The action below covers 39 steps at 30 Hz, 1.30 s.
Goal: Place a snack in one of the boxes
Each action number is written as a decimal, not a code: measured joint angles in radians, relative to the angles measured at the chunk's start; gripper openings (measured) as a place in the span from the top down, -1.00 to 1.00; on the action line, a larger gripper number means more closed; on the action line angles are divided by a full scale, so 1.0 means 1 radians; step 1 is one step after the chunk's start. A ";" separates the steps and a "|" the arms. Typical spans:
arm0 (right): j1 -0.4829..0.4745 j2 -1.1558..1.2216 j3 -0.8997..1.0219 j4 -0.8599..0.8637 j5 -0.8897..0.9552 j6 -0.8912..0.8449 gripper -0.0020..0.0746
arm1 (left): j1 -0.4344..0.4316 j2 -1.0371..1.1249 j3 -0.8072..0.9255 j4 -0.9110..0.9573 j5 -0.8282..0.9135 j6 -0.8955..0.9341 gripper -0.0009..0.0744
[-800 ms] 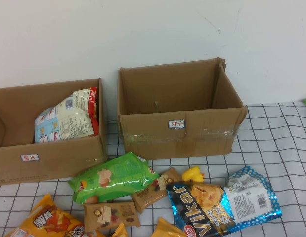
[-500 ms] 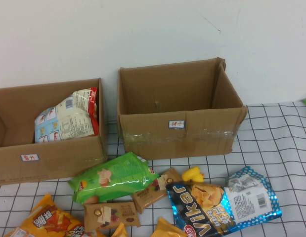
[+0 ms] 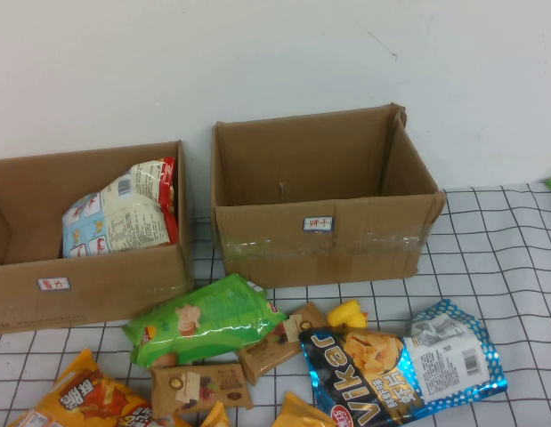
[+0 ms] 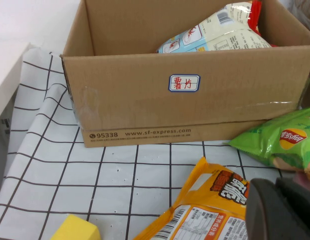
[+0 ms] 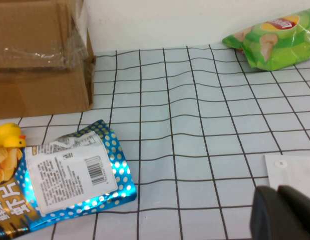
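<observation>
Puffy orange-yellow crisp bag [image 3: 84,398] on checked desk [image 3: 506,285] before low brown cardboard box [image 3: 88,289], left hand [image 4: 280,212] just beside bag, right hand [image 5: 285,215] well apart, both grippers shut and empty

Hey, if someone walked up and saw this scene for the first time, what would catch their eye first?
Probably the heap of bright snack bags at the table's near edge: the blue Vikar bag on the right, a green bag in the middle, the orange-yellow bag at the left. Behind stand two cardboard boxes: the low box on the left holding a pale bag, the taller box looking empty.
</observation>
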 joint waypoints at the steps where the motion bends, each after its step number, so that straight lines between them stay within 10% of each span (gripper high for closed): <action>1: 0.000 0.000 0.000 0.000 0.000 0.000 0.95 | 0.000 0.000 0.000 0.000 0.000 0.000 0.98; 15: 0.000 0.000 0.000 0.000 0.000 0.000 0.95 | 0.000 0.000 0.000 0.028 -0.004 -0.019 0.98; 23: 0.000 0.000 0.000 0.000 0.000 0.000 0.95 | 0.000 0.000 0.002 -0.671 -0.097 -0.312 0.98; 28: 0.000 0.000 0.000 0.000 0.000 0.000 0.95 | 0.000 0.000 0.002 -0.796 -0.164 -0.315 0.98; 39: 0.000 0.000 0.000 0.000 0.000 0.000 0.95 | 0.000 0.116 -0.300 -0.654 0.300 0.232 0.98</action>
